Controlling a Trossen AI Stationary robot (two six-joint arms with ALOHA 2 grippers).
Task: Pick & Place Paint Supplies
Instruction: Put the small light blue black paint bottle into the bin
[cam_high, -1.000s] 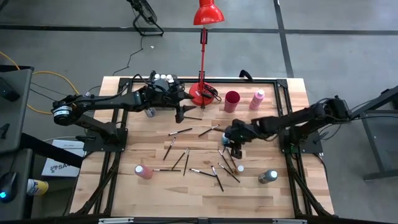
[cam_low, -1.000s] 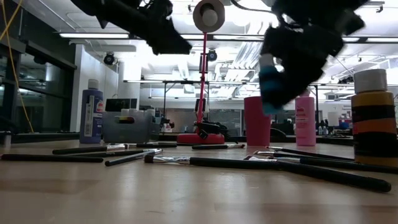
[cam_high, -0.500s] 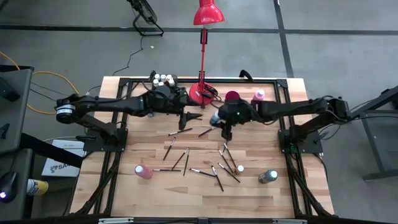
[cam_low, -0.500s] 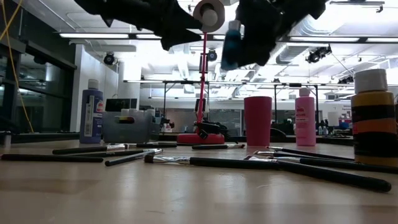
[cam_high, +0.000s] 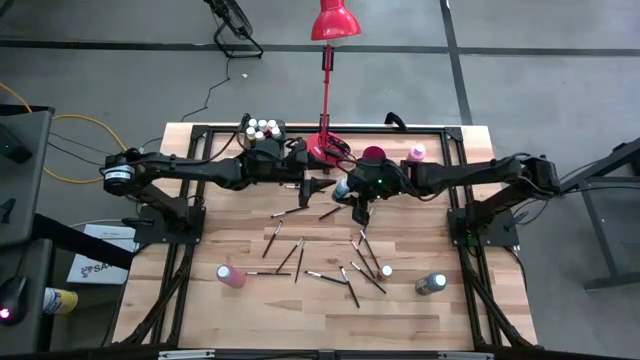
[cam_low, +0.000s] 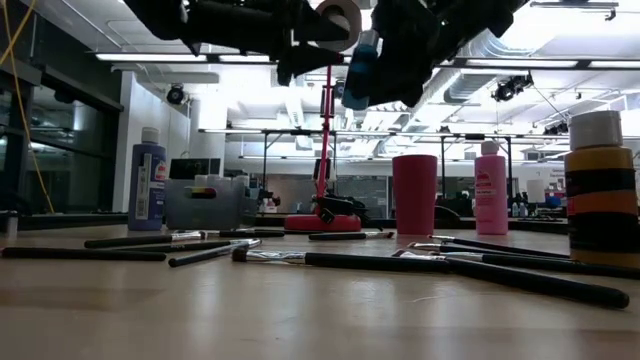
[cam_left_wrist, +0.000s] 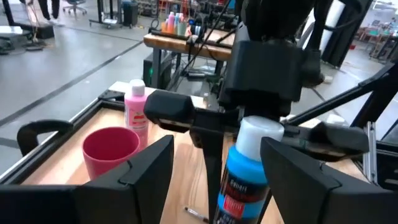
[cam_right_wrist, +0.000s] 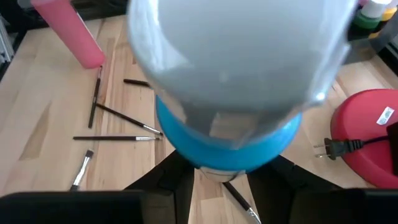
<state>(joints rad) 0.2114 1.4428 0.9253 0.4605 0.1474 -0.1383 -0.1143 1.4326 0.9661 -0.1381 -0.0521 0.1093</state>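
Note:
A blue paint bottle (cam_high: 343, 188) with a white cap (cam_left_wrist: 258, 134) hangs in the air over the far middle of the table, and my right gripper (cam_high: 356, 192) is shut on it. My left gripper (cam_high: 316, 186) reaches level from the table's left and is open. In the left wrist view its two fingers (cam_left_wrist: 149, 171) stand on either side of the bottle (cam_left_wrist: 244, 180), apart from it. Several thin dark-handled paintbrushes (cam_high: 340, 275) lie scattered on the wood. A pink bottle (cam_high: 231, 276) stands near the left front. My right gripper pinches the bottle's blue body (cam_right_wrist: 224, 146), below the cap, between its two fingers (cam_right_wrist: 174, 183). The fingers come from the table's right, slanting down. The bottle is lifted clear of the table, cap up (cam_low: 372, 42) and tilted.
A translucent bin (cam_high: 265, 131) with white-capped bottles stands at the far left, beside the red lamp's base (cam_high: 322, 150). A dark red cup (cam_high: 373, 156) and a pink bottle (cam_high: 414, 153) stand at the far edge. Another bottle (cam_high: 432, 284) stands at the right front.
My right gripper has carried the blue bottle, already in the air, higher and toward the far left, to the table's middle. My left gripper has moved right toward the bottle and levelled out; its fingers now flank the bottle.

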